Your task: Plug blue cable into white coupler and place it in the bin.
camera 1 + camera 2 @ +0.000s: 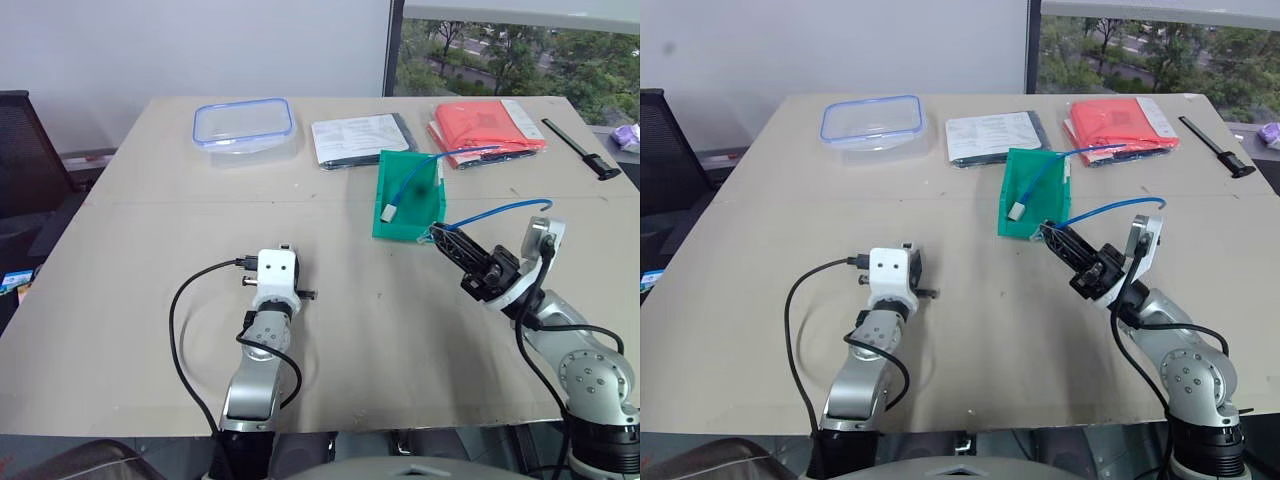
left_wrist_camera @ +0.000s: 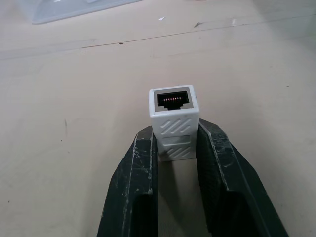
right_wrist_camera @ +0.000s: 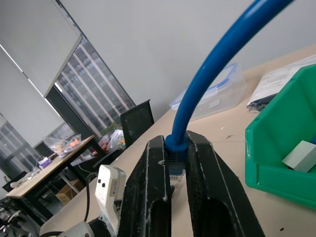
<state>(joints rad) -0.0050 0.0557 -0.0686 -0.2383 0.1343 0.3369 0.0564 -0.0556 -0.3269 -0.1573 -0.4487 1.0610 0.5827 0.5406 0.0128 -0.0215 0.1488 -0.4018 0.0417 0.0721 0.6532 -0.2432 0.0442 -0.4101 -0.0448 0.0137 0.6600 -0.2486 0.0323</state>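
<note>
the tiny white plastic cube coupler (image 2: 174,122) sits between the two black fingers of the left end effector (image 2: 174,143), which press on its two sides, with its dark socket hole facing up. it is held just over the tan desk (image 1: 130,250), well apart from the small green plastic bin (image 1: 400,222) and on its left side. it looks light and hard, with smooth sides, so it could slip or twist – holding it low on the flat sides, like now, seems best.

the right end effector (image 3: 177,170) is closed tight on the clear-blue plug of the short thin bright-blue cable (image 1: 500,210), just beside the bin's front. the cable bends up in a springy curve – soft in the middle, stiff at the plug, so the plug is the place to hold.

another blue cable with a white block (image 1: 389,212) lies in the bin.
</note>
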